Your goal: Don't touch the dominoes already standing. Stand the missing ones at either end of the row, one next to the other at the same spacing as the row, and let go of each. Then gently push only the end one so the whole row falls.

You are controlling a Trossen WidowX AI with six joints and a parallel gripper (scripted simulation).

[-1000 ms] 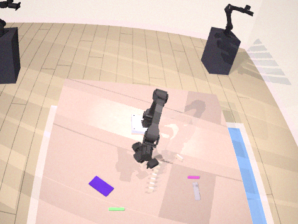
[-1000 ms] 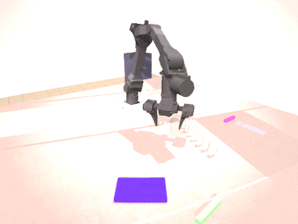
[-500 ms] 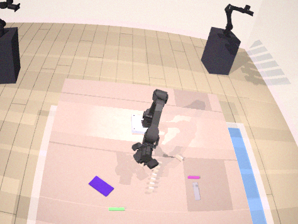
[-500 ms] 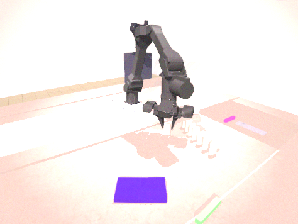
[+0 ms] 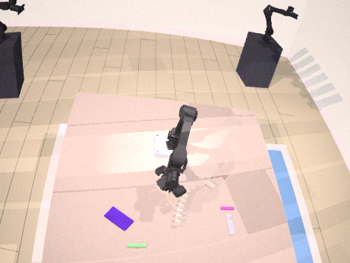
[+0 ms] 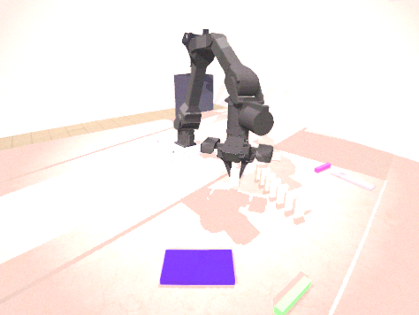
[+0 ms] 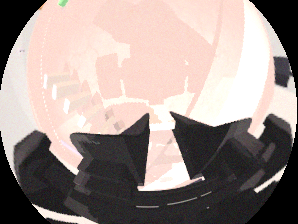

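The arm stands on a white base plate (image 5: 158,148) near the middle of the table (image 5: 92,177) and reaches toward the near edge. The gripper (image 6: 234,173) points straight down, its tips close to the table surface. The fingers are drawn in and pinch a pale domino (image 7: 161,152), which shows in the wrist view as a light strip between the two dark tips; its lower end cannot be made out against the table.

The row of standing dominoes (image 5: 181,210) runs from just beside the gripper toward the near edge of the table. In the exterior view the row (image 6: 278,191) extends to the right of the fingers, with the pieces upright and evenly spaced. The pinched domino sits to the left of the far end of this row, out of line with it. Whether it touches the nearest standing piece cannot be told.

One more pale domino (image 5: 210,185) lies flat on the table, apart from the row, toward the right edge.

Other items on the table:
- a purple card (image 5: 119,218) toward the near left corner;
- a green bar (image 5: 136,245) by the near edge;
- a magenta bar (image 5: 227,208) right of the row;
- a pale grey bar (image 5: 230,224) just beside the magenta bar;
- a blue strip (image 5: 288,203) along the right edge.
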